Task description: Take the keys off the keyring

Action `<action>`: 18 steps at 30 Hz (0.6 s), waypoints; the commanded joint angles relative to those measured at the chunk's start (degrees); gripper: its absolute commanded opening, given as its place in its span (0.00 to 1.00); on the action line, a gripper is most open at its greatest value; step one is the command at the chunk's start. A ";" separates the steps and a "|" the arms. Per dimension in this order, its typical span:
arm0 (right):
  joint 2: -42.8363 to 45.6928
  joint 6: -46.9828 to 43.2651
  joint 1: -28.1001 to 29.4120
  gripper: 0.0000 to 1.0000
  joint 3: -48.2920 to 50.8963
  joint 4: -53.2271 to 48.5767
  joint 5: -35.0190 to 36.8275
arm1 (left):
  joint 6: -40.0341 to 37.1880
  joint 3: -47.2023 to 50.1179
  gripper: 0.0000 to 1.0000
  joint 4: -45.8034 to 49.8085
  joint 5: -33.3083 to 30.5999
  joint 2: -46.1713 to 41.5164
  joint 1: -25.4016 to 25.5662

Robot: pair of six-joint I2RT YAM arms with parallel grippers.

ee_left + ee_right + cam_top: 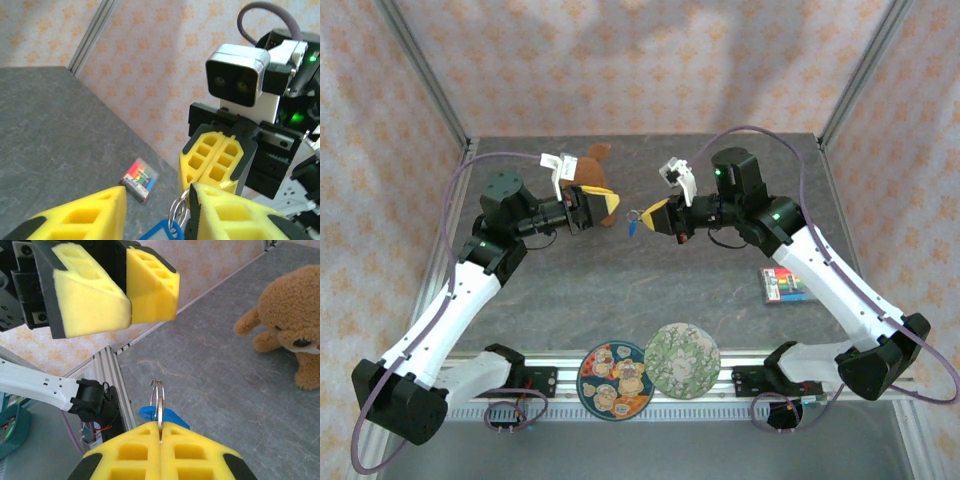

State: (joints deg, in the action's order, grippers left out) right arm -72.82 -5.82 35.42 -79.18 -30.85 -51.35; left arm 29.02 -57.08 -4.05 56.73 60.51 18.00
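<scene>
— Where is the keyring (158,392) on your screen?

— Check your right wrist view. The right gripper (160,432) has its yellow pads pressed tight together on the ring's lower edge. The ring stands upright, with a blue tag (165,416) just beside it. It is held above the table (620,290), between the two arms.

— And your left gripper (611,208)?

— Its jaws stand partly apart, clamping nothing. From its own wrist camera the ring sits in the gap, close to one pad; you cannot tell whether they touch.

— Anything else?

— A teddy bear (592,165) sits behind the left gripper, and a small rainbow-coloured box (782,285) lies beside your right arm.
</scene>
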 commanded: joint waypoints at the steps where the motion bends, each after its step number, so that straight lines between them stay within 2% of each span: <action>1: -0.25 -1.22 -0.09 0.00 -2.92 -1.85 -0.36 | -5.56 -3.81 0.41 6.08 3.11 0.28 0.02; 3: -0.72 -1.53 -0.09 0.00 -3.56 -2.60 -0.75 | -6.43 -4.57 0.44 7.38 4.38 0.80 0.32; 7: -1.69 -2.04 -0.09 0.00 -4.55 -3.48 -0.76 | -10.50 -6.95 0.45 12.81 6.66 2.62 1.84; 18: -3.30 -2.57 -0.09 0.00 -6.26 -5.10 -3.18 | -16.53 -9.89 0.49 20.62 6.11 4.52 4.67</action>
State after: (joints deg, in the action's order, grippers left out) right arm -75.92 -7.46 35.42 -83.29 -35.38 -52.84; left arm 15.59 -64.73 13.63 61.52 64.77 22.13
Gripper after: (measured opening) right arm 0.046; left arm 0.489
